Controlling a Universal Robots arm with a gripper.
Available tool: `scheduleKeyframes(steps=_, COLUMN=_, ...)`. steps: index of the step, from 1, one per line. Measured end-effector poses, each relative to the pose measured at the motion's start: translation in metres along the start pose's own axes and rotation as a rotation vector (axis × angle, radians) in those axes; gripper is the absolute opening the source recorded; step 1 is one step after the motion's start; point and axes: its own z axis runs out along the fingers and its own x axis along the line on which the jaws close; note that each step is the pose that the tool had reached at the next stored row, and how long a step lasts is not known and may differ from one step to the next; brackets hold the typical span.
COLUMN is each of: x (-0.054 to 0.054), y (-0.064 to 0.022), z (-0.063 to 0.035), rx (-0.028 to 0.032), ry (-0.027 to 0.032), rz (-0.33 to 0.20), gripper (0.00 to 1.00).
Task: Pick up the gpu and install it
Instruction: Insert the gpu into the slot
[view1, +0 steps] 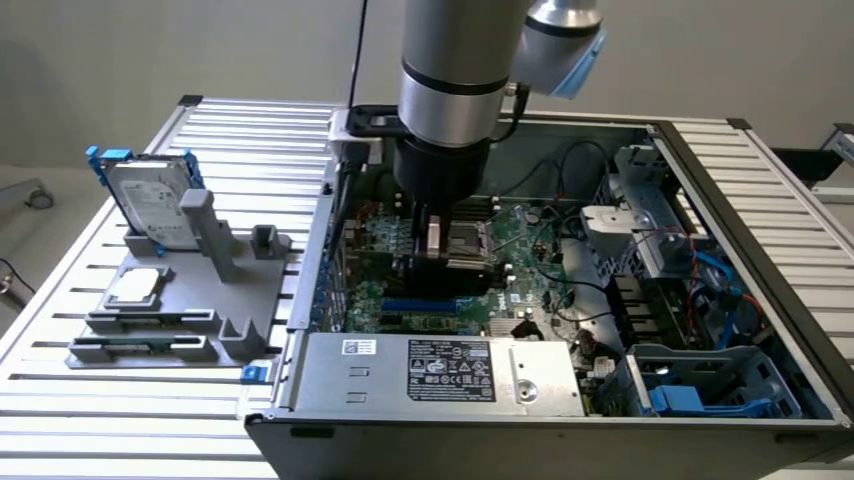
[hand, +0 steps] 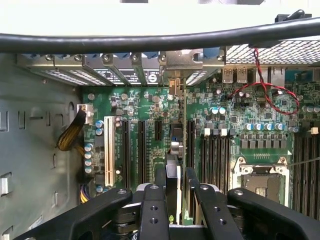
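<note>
The gripper (hand: 176, 174) is pinching the gpu (hand: 173, 147) edge-on between its two fingers (hand: 161, 176), low inside the open computer case (view1: 747, 200) and right over the green motherboard (hand: 235, 115). The card stands upright and runs in line with the long black expansion slots (hand: 141, 150), just beside them, its far end toward the row of rear slot covers (hand: 125, 75). The pick-up looks done; the step in hand is the install. Whether the card's edge has entered a slot cannot be told, as the fingers hide it. Seating calls for a card square to its slot and pressed straight down, with the grip kept until it bottoms.
</note>
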Motion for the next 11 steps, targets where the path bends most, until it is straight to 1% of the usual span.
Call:
scheduleKeyframes(steps=5, x=0.0001, y=0.0015, z=0.0036, rx=0.0042, ry=-0.0009, rz=0.0, gripper=0.27)
scheduleKeyframes(steps=11, x=0.0002, y=0.0015, z=0.0055, rx=0.0053, ry=-0.0009, rz=0.0, gripper=0.27)
